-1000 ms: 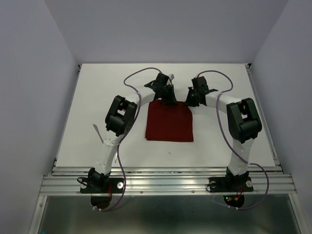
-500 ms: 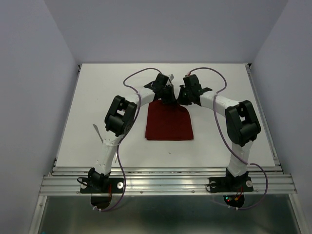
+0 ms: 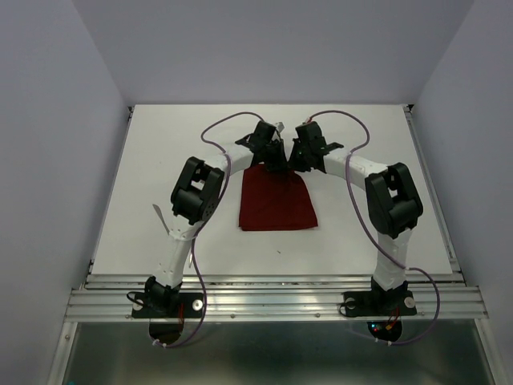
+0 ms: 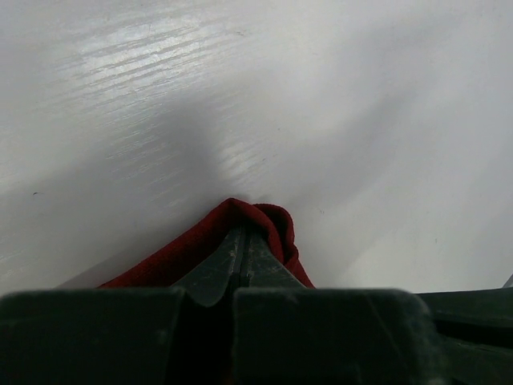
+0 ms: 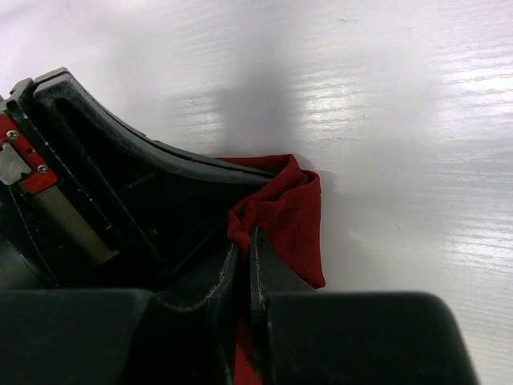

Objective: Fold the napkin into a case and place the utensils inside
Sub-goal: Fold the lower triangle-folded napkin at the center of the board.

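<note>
Right, both arms are reaching over to the far edge of the maroon napkin point(image 3: 278, 204), which lies flat in the middle of the white table point(image 3: 361, 233). The left gripper point(image 3: 276, 163) is pressed together on a small hump of cloth, and the right gripper point(image 3: 298, 163) nips a bunched corner just beside it. That pulls the far edge in narrower than the near one. My read is that they pinch here to lift this edge and carry it over for a fold, with no case formed yet.

The real obstacle is crowding. The two grippers sit almost against each other, and the left one's black body fills half the right wrist view. A thin pale piece of cutlery lies by the left arm, partly hidden under it. Otherwise no utensils show.
</note>
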Tool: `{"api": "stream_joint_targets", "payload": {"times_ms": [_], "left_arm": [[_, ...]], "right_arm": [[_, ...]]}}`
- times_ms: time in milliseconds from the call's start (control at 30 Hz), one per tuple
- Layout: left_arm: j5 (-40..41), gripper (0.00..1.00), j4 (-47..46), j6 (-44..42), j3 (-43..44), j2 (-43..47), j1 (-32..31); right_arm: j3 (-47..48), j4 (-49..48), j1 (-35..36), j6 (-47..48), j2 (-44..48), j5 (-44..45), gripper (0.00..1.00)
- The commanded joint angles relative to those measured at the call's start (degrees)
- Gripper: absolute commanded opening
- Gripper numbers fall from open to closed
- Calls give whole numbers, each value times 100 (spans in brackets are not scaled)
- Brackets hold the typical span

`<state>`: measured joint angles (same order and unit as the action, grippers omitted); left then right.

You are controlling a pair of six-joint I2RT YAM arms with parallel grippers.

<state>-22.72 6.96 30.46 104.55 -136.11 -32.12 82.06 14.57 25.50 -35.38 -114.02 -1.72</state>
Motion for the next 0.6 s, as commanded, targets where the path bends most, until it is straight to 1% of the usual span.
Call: {"api": "stream_joint_targets", "payload": {"times_ms": [0, 33, 67, 100, 133, 200, 367, 467, 500, 567], "left_arm": [[356, 0, 570, -137, -295, 24, -5], [365, 0, 569, -145, -313, 32, 4], [356, 0, 561, -145, -330, 41, 4], [356, 0, 561, -154, -339, 41, 4], [356, 0, 561, -154, -348, 41, 13], [356, 0, 552, -154, -357, 24, 4], [330, 0, 534, -128, -357, -12, 13], [330, 0, 534, -119, -383, -3, 4], [330, 0, 526, -119, -383, -3, 13], [321, 0, 526, -128, -383, -12, 13]], "right_arm": [[-23, 37, 157, -180, 90, 548, 3], [-76, 72, 157, -163, 160, 776, 8], [-94, 125, 88, -145, 187, 891, 19], [-137, 221, 0, -128, 248, 1049, 36], [-173, 265, -1, -110, 292, 1103, 46], [-287, 301, -80, -58, 441, 1330, 54], [-752, 266, -80, -136, 1003, 1516, 54], [-894, 116, -80, -84, 1074, 1280, 41], [-894, 125, -80, -49, 1022, 1157, 33], [-902, 160, -10, -83, 978, 1217, 24]]}}
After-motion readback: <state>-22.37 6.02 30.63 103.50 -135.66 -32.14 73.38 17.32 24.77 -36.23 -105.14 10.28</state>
